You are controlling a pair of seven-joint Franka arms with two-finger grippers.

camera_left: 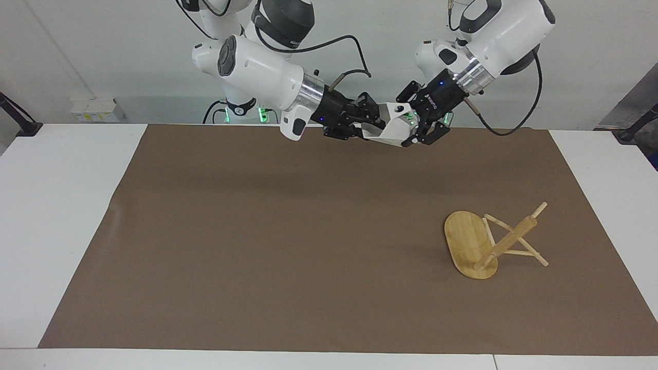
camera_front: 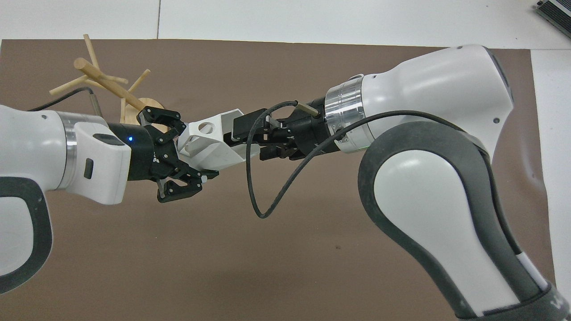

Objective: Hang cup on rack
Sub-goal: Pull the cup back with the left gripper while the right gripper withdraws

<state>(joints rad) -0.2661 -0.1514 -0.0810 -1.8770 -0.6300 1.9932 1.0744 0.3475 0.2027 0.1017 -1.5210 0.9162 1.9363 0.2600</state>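
- Facing view, counts: one cup (camera_left: 393, 128), one rack (camera_left: 506, 239), two arms, one brown mat (camera_left: 257, 231) on the white surface (camera_left: 61, 205).
- Facing view, position: the cup is airborne between both arms, over the mat's edge nearest the robots, about mid-length. The rack appears to stand upright toward the left arm's end, near the mat corner farthest from the robots.
- Facing view, hold: the left end effector (camera_left: 411, 123) clamps the cup's handle end. The right end effector (camera_left: 372, 126) meets the cup's mouth.
- Overhead view, counts: one cup (camera_front: 209, 147), one rack (camera_front: 107, 80) with at least four pegs showing.
- Overhead view, hold: the right end effector (camera_front: 250, 142) is spread moderately, one finger inside the mouth and one outside the wall, apparently not clamped. The left end effector (camera_front: 192, 151) grips the cup.
- Risk: if the left releases before the right clamps, the cup falls onto the mat.
- Risk: a thin-wall pinch may let the faceted cup pivot or slip.
- Risk: opposing pulls may twist the cup, misaligning the handle hole with a peg.
- Risk: a misaligned approach could topple the light rack.
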